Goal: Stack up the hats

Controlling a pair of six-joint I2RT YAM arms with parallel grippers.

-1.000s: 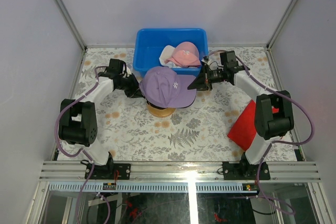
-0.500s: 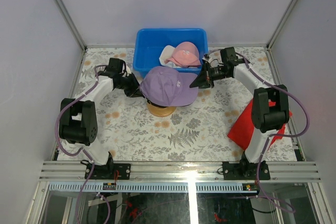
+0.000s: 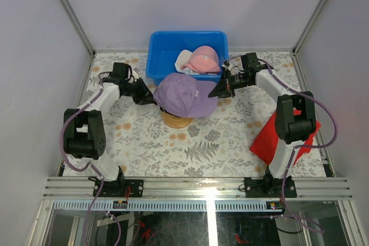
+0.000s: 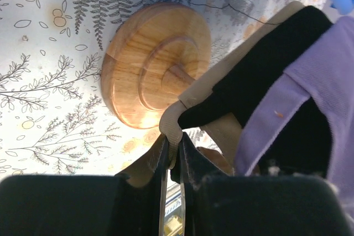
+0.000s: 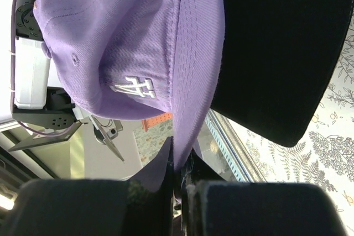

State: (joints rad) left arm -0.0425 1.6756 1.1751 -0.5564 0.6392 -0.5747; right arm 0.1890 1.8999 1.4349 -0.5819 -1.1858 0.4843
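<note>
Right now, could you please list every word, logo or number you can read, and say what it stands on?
Nothing reads as plain text.
White embroidered monogram on the lavender fabric baseball cap: interlocked letters, not legible.
Faint pale mark on the pink fabric baseball cap: too small to read.

The lavender cap (image 3: pixel 184 96) over the wooden stand (image 3: pixel 176 122) is filling the middle of the table (image 3: pixel 202 154). The left gripper (image 3: pixel 149 97), pinching the lavender cap's inner band, is blocking 9 o'clock; the right gripper (image 3: pixel 222 89), pinching the lavender brim, 3 o'clock. The blue bin (image 3: pixel 155 56) is walling off 12 o'clock. Bare table is lying open toward 6 o'clock.
</note>
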